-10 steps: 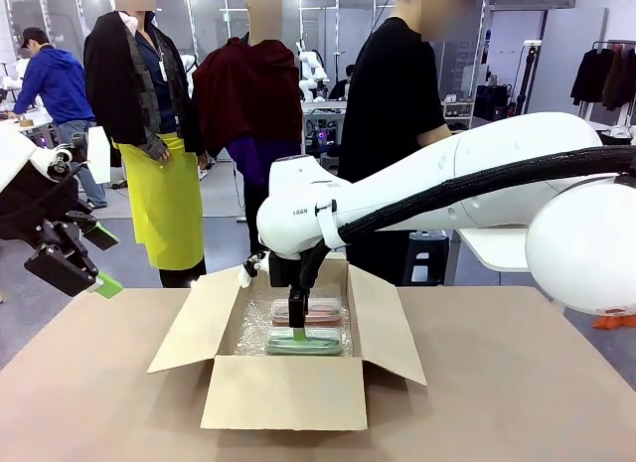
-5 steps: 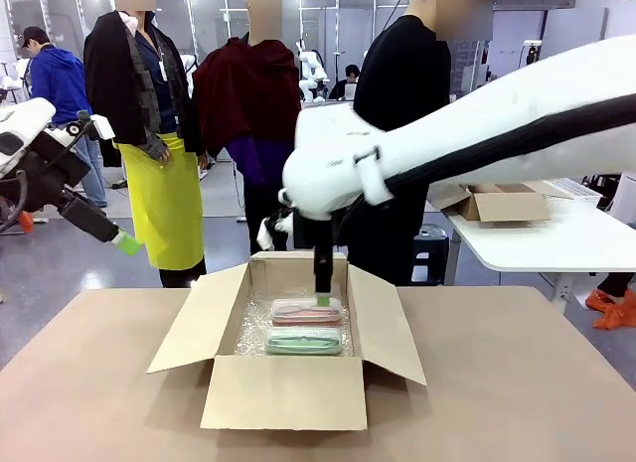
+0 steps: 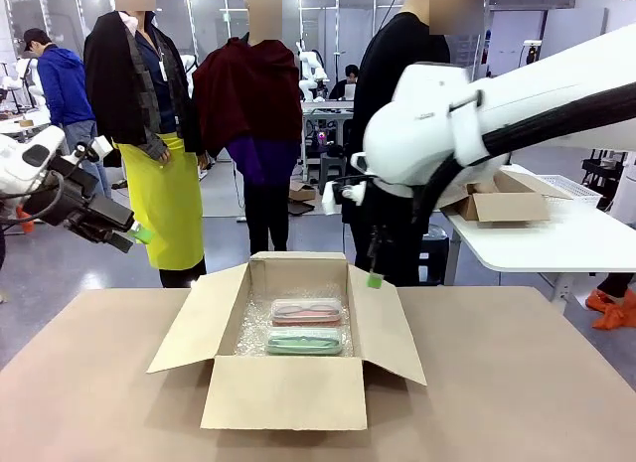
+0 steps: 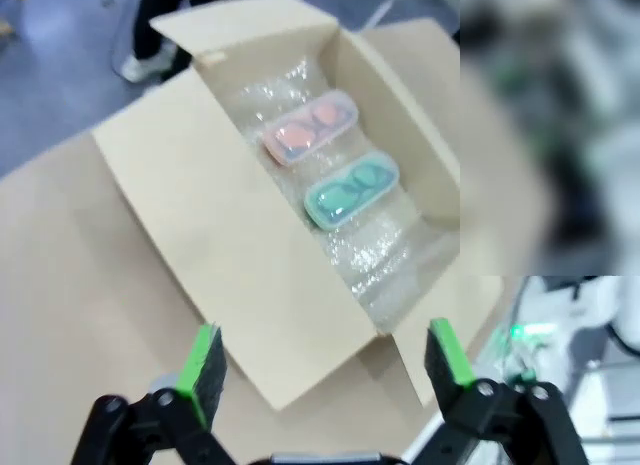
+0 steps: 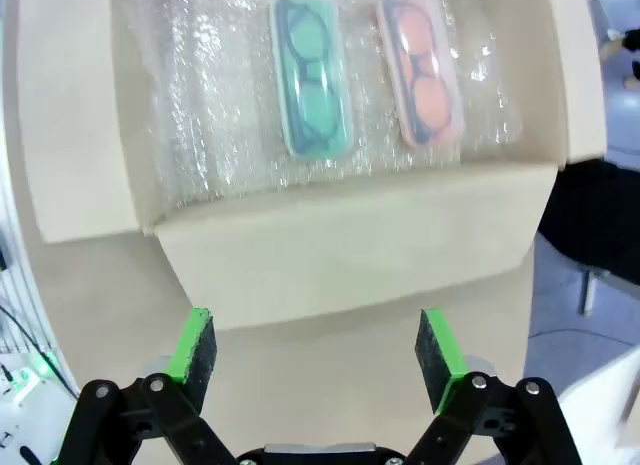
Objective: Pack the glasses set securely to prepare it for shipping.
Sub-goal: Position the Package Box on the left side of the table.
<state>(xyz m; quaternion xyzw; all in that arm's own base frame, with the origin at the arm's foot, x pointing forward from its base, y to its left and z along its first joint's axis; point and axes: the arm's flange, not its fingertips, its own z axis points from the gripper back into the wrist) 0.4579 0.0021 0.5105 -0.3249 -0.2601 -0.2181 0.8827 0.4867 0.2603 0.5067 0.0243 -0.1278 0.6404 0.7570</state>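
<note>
The pink glasses case (image 3: 306, 310) and the mint green case (image 3: 304, 342) lie side by side on bubble wrap (image 3: 256, 328) inside the open cardboard box (image 3: 283, 392). My right gripper (image 3: 375, 271) hangs above the box's right flap, open and empty. From its wrist the green case (image 5: 310, 73) and pink case (image 5: 420, 70) show beyond the open gripper (image 5: 317, 345). My left gripper (image 3: 134, 233) is raised well off to the left of the box, open with nothing in it (image 4: 325, 355). Its wrist view looks down on the pink case (image 4: 310, 130) and green case (image 4: 351, 189).
The box's four flaps stand open, the front one (image 3: 283, 390) folded toward me. A person in black (image 3: 397, 104) stands behind the table. A white side table (image 3: 556, 238) at the right carries another small cardboard box (image 3: 502, 199). Bare tabletop (image 3: 517, 383) lies around the box.
My right gripper rose out of the box and swung up to the right, leaving both cases inside. My left arm moved and turned, staying at the far left.
</note>
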